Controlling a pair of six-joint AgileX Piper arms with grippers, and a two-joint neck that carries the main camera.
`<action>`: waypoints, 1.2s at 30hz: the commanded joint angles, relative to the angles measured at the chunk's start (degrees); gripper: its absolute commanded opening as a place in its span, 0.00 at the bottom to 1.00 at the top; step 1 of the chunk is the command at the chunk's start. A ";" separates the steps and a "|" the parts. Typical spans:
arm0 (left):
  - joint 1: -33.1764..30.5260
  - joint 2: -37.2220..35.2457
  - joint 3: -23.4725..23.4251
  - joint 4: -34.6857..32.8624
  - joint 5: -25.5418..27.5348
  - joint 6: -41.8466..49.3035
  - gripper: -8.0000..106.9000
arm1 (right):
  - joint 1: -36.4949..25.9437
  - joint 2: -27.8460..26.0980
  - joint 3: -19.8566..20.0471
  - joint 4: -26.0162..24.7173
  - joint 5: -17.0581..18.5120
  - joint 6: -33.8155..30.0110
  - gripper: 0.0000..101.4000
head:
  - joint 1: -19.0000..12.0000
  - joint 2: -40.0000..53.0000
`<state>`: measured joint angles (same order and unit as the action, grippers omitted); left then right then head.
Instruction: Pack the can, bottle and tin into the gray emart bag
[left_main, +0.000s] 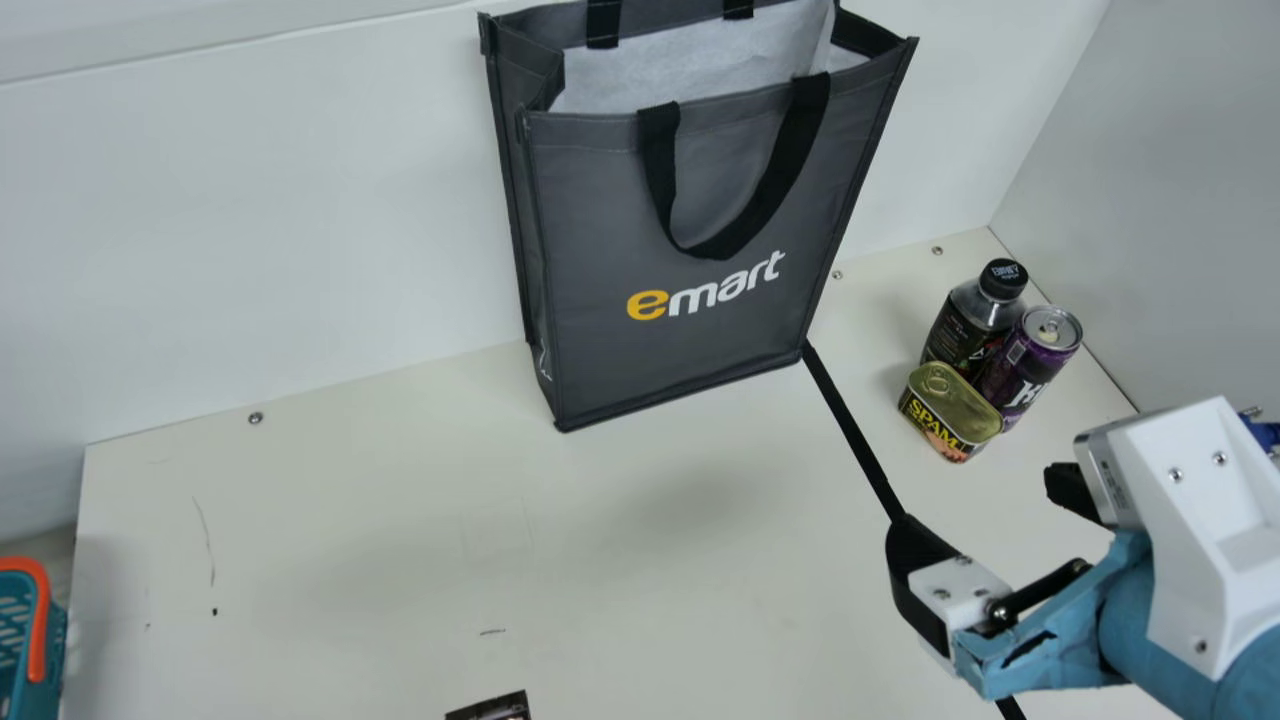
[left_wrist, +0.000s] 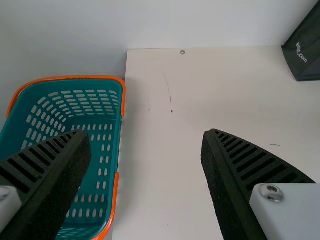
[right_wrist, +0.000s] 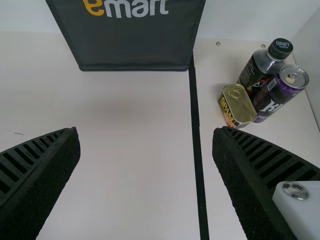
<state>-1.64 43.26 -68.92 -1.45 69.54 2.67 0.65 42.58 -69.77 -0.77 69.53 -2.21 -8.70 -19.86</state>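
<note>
- Tin (left_main: 950, 408): upright on the counter (left_main: 400, 560), the task item nearest the R gripper (left_main: 978, 503); in the main view it's just past the fingertips, away from the arm's base.
- Its lid is a rounded oblong; long axis runs diag., from the bag side near the bottle (left_main: 955, 335) toward the front of the can (left_main: 1028, 368), so a pinch across the short sides prob. needs some wrist turn.
- Bottle + can stand upright right behind it, side by side; can is on the outer side. All 3 packed tight, can't tell if tin touches can. Risk: a finger going in btwn them may knock one over.
- R gripper: spread wide, nothing btwn the fingers. Right wrist view has the group ahead but off-center, past one finger, so a shift to the robot's right looks needed b4 any descent.
- L gripper (left_wrist: 146, 136): also wide + empty, over by the teal basket (left_wrist: 100, 200), far from the group. R arm is the obvious pick.
- Gray emart bag (left_main: 690, 350): upright by the rear wall, mouth up, left of the group across the black strip (left_main: 850, 430). Nothing packed from the trio; likely 1st = tin.
</note>
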 joint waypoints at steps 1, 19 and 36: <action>0.00 0.00 0.00 0.00 0.00 0.00 0.85 | 0.00 0.00 0.00 0.00 0.00 0.00 0.90 | -1.30 -0.14; 0.00 0.00 0.00 0.00 0.00 0.00 0.85 | 0.00 0.00 0.00 0.00 0.05 0.00 0.90 | -1.30 -0.14; 0.00 0.00 0.00 0.00 0.00 0.00 0.85 | 0.83 1.97 -1.54 -0.42 -0.85 0.24 0.90 | -1.30 -0.14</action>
<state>-1.64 43.26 -68.92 -1.45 69.54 2.67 1.49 44.42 -71.18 -1.10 68.86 -1.93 -8.70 -19.95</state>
